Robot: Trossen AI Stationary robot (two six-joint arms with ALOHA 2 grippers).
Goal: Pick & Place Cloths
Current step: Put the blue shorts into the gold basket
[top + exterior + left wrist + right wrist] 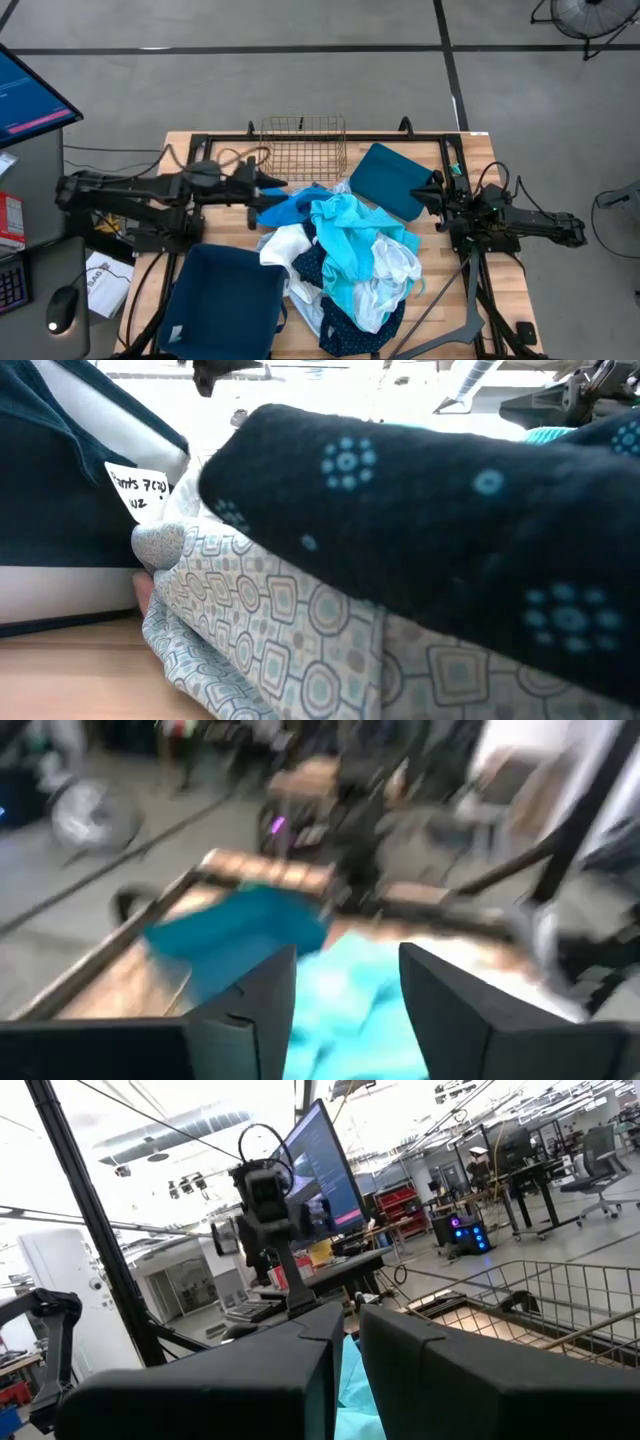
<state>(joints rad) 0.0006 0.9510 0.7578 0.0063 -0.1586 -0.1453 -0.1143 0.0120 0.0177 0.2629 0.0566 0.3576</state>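
A heap of cloths lies mid-table: bright blue point(290, 207), turquoise point(345, 240), white point(283, 245) and navy with pale dots point(350, 335). The low view is filled by the navy dotted cloth point(450, 530) lying over a pale patterned one point(300, 640). My left gripper point(272, 190) reaches in from the table's left, at the heap's far-left edge by the bright blue cloth. In its wrist view it point(345, 960) is open, nothing between the fingers, turquoise cloth beyond. My right gripper point(437, 190) waits drawn back at the table's right side, shut point(345, 1320).
A wire mesh basket point(303, 145) stands at the table's far edge. One teal bin point(390, 180) lies tilted at the far right of the heap, another point(225, 295) sits at the near left. A monitor, keyboard and mouse stand off the table's left side.
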